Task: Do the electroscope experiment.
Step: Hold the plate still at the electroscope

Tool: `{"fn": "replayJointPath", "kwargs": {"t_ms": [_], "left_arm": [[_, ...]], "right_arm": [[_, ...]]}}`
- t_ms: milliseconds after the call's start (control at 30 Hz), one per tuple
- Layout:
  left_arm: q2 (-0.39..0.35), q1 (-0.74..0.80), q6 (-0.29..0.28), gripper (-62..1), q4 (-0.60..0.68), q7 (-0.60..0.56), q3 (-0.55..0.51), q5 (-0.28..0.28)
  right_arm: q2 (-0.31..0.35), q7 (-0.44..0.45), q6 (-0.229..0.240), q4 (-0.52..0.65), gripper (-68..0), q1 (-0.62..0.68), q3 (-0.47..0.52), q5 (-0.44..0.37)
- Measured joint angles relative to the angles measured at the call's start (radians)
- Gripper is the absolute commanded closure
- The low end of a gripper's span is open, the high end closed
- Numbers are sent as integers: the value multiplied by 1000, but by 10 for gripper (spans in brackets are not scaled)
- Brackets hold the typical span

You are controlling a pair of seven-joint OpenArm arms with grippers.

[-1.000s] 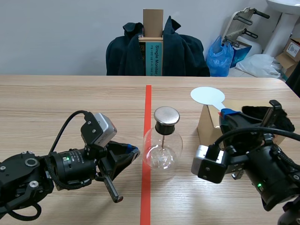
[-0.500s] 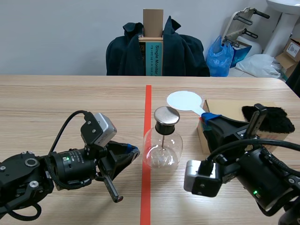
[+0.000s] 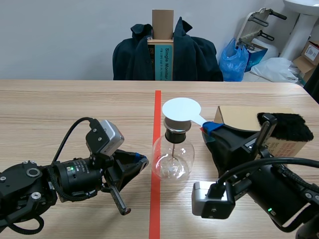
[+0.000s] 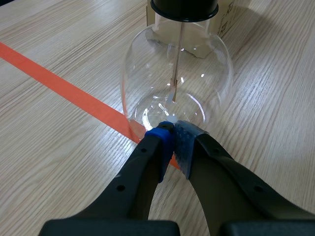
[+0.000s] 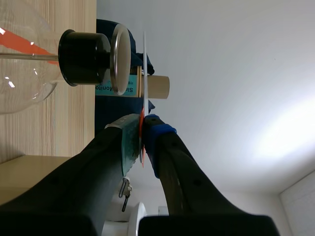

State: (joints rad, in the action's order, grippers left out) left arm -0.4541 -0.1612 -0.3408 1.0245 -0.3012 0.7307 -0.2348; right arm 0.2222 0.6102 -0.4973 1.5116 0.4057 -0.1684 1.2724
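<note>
Right end effector pinches the white paddle by its handle. The paddle lies crosswise to the table, its disc flat above the cap of the upright electroscope and seemingly just clear of it. Left end effector, closed empty, sits at the flask's base.

You'll find the flask is clear, glossy glass catching highlights, with a matt black stopper, a brushed metal cap and a thin metal rod. The white disc looks smooth and matt. The surface is pale, satin wood grain. The box is plain cardboard under shaggy black fur. The left end effector is matt black with dotted blue pads.
</note>
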Motion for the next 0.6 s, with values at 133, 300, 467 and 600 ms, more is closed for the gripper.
{"fn": "replayJointPath", "kwargs": {"t_ms": [133, 300, 467, 600], "left_arm": [[0, 0, 0, -18, 0, 0, 0, 0], [0, 0, 0, -18, 0, 0, 0, 0], [0, 0, 0, -18, 0, 0, 0, 0], [0, 0, 0, -18, 0, 0, 0, 0]], "right_arm": [[0, 11, 0, 0, -7, 0, 0, 0], [0, 11, 0, 0, -7, 0, 0, 0], [0, 11, 0, 0, -7, 0, 0, 0], [0, 11, 0, 0, -7, 0, 0, 0]]}}
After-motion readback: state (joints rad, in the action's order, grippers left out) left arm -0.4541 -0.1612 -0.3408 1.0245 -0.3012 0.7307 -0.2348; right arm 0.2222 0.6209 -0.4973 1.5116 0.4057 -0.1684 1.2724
